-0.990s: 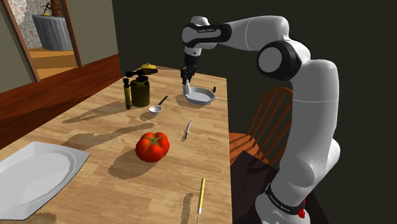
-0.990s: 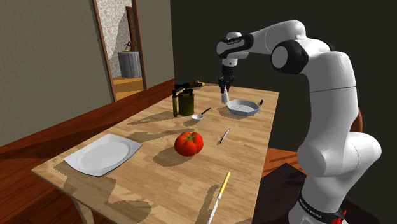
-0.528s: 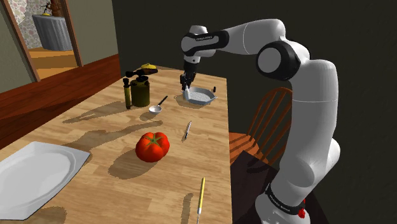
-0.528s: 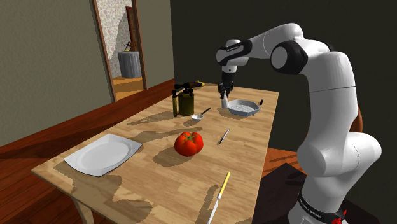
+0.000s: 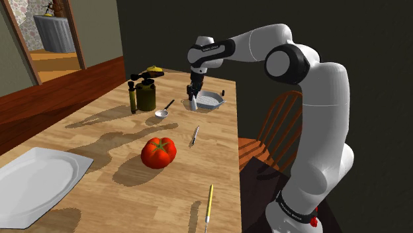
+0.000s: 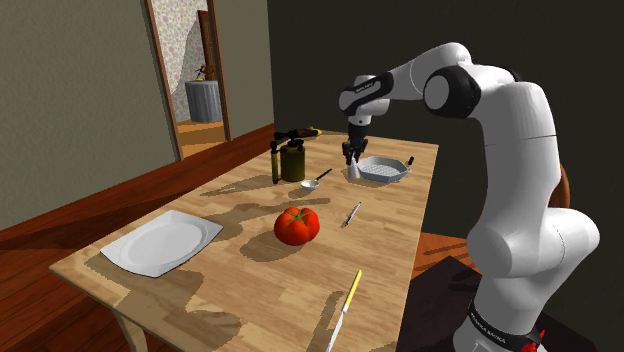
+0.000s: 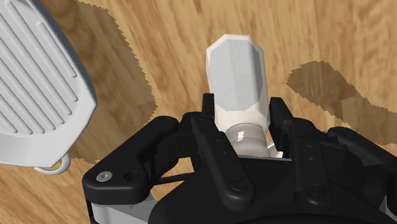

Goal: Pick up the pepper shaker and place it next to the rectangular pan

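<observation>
Pincer: the gripper (image 5: 192,99) is seen closed on the pepper shaker (image 7: 235,76), both fingers pressed against its upper end.
Shaker: a pale, faceted body is held upright below the gripper, low over the table (image 5: 126,142) (whether its base touches the wood cannot be told).
Pan: the ribbed rectangular pan (image 5: 210,100) is found just beside the gripper, apart from the shaker, with bare wood between them.
Edges: the table's edge toward the chair (image 5: 276,126) is met just past the pan.
Open room: bare wood is left between the gripper and the spoon (image 5: 163,111), on the side away from the pan; a green canister (image 5: 145,94) stands farther that way.
Writing: small lettering is borne on the arm (image 5: 311,99); it cannot be read.
</observation>
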